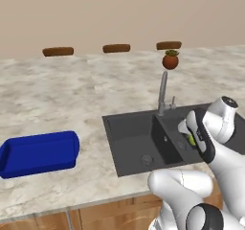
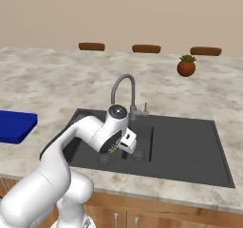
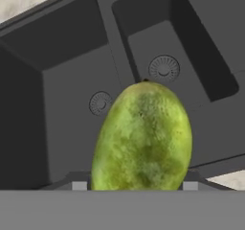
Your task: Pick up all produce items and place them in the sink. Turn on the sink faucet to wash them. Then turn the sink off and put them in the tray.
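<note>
Clearly the fingers [image 3: 136,186] are closed on the yellow-green fruit [image 3: 142,138], which sits between them with its long axis running out along the fingers, away from the hand. It hangs above the dark sink [image 2: 190,148], over the divider between the two basins, both round drains beneath it. From the base views a sliver of the fruit [image 1: 191,140] shows by the hand; how high it hangs is hard to judge. Lowering straight down, slightly to one basin, looks like the coming move.
</note>
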You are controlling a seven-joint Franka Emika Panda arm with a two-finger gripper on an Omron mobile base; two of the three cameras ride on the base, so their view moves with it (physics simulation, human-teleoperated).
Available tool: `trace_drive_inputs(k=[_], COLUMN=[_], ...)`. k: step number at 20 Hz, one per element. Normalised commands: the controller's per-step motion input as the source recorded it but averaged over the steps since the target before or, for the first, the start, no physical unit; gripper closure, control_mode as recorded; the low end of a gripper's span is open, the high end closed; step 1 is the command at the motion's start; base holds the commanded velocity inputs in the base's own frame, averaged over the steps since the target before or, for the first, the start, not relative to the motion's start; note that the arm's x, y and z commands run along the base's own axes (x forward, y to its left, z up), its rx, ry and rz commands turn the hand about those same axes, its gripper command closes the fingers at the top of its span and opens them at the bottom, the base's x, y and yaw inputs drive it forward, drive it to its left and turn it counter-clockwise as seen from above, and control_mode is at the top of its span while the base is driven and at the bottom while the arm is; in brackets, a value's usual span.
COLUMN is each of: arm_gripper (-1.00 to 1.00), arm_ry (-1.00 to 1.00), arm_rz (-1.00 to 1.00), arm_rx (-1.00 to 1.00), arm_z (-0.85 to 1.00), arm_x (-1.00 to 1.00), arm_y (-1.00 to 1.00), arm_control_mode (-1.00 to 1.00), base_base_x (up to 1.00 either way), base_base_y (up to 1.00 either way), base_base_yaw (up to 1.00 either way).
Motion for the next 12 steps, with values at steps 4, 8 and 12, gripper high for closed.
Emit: trace_drive_inputs(k=[4,8,12], arm_gripper=[1.00,1.00,1.00], arm_ry=[0.00,0.00,0.00], arm_rz=[0.00,0.00,0.00], arm_rx=[0.00,0.00,0.00], arm_z=[0.00,0.00,0.00], arm_x=[0.00,0.00,0.00], arm_y=[0.00,0.00,0.00], arm_control_mode=[1.00,1.00,-1.00], base_base_x=[0.45,0.05,0.00], base_base_y=[0.15,0.01,0.00], base_base_yaw=[0.09,0.01,0.00])
